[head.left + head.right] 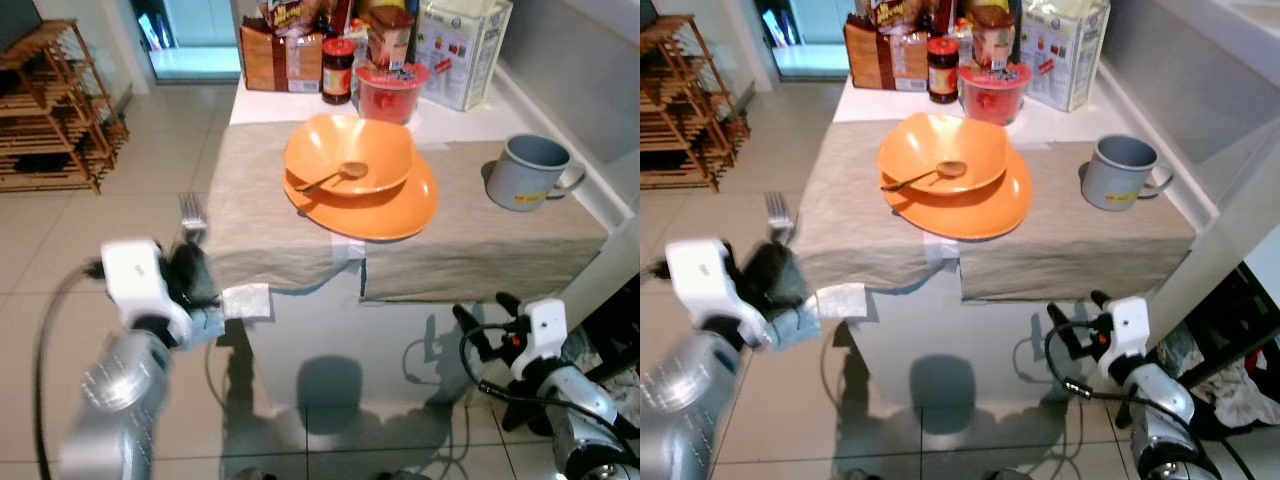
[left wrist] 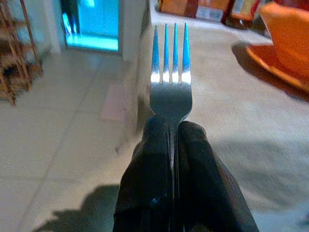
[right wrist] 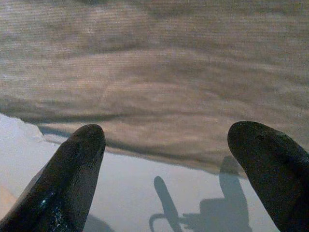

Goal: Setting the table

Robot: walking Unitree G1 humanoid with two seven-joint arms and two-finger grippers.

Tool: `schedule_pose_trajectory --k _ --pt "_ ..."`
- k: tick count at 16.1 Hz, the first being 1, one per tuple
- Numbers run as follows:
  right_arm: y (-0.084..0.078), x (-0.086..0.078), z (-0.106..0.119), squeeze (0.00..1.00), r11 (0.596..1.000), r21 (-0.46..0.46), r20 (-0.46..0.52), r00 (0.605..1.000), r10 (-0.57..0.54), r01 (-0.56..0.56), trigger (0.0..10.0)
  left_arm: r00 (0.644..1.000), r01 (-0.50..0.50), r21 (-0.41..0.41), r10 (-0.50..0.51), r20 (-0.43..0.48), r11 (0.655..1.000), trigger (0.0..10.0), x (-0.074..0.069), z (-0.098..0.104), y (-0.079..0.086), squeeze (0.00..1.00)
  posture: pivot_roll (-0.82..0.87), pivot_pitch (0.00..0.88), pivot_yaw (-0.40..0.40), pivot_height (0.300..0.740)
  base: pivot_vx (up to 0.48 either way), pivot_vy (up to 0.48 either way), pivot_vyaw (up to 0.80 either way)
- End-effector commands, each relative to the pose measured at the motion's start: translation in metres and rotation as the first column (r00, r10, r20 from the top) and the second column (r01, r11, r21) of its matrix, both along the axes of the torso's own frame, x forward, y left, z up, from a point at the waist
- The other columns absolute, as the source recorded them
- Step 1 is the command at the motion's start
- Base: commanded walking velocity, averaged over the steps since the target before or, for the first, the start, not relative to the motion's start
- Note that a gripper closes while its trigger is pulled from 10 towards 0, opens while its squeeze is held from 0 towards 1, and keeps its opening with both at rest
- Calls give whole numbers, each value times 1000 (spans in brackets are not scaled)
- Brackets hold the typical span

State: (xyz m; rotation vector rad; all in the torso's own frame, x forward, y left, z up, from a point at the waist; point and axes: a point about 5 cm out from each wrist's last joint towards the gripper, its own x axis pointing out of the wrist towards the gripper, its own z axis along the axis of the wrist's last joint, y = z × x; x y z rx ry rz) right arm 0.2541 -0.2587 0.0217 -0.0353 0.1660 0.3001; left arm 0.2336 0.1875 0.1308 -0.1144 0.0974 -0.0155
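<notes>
Beige cloth [image 1: 470,250] covers the desk [image 1: 300,105]; on it sit plate [image 1: 400,210], bowl [image 1: 375,150], spoon [image 1: 335,177], mug [image 1: 525,172]. Left end effector [image 1: 190,262] pinches a fork [image 1: 192,215] level beside the desk's left edge. Right end effector [image 1: 485,322] is spread, low before the desk.

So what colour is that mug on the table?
The mug is grey-blue, clearest in the left eye view.

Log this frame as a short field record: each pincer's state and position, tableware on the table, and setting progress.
left pincer: shut on fork, held tines-forward off the table's left front corner
right pincer: open, low in front of the table, holding nothing
plate: orange, on the beige cloth
bowl: orange, on the plate
spoon: lying in the bowl
mug: grey, right of the plate
progress: fork not yet laid
</notes>
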Motion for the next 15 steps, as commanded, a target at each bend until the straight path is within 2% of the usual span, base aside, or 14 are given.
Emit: schedule_pose_trajectory --k 1,3,6,8,10,11,12,13,14,15 --pt "5 6 3 0 1000 10 17 1000 -5 5 10000 999 -1 -3 2 32 1000 0 -4 5 -2 0 -91 0 27 740 0 0 0" --pt "14 8 2 0 1000 8 24 999 25 -25 10000 1000 9 -4 -9 -1 1000 0 -14 -3 -10 0 -91 0 25 740 0 0 0" --pt "11 10 3 0 1000 16 18 1000 17 -17 10000 999 32 -4 -32 -4 999 0 -18 -7 -24 0 -99 0 26 740 0 0 0" --pt "14 11 0 0 1000 -5 -13 1000 23 -23 10000 999 33 -13 -33 -4 999 0 -16 -8 -28 0 -100 0 25 740 0 0 0" --pt "19 12 -7 0 998 -44 -89 995 33 -37 10000 999 31 -11 -31 14 999 0 -7 -6 -30 0 -92 0 24 740 0 0 0" --pt "18 16 -4 0 999 -35 -80 996 29 -32 10000 999 34 -6 -34 20 999 0 -2 -5 -31 0 -90 0 26 740 0 0 0" --pt "49 26 3 0 997 -23 17 997 77 -77 10000 1000 25 -10 -25 19 1000 0 1 -5 -30 0 -90 0 27 740 0 0 0" --pt "92 44 30 0 993 8 166 980 114 -117 10000 1000 10 -12 -10 14 1000 0 6 -7 -28 0 -90 0 27 740 0 0 0" --pt "103 55 51 0 993 32 218 970 103 -113 10000 1000 5 -12 -5 12 1000 0 8 -7 -26 0 -90 0 27 740 0 0 0" --pt "105 63 67 0 995 43 235 969 75 -87 10000 1000 4 -11 -4 13 1000 0 9 -7 -26 0 -92 0 25 740 0 0 0"
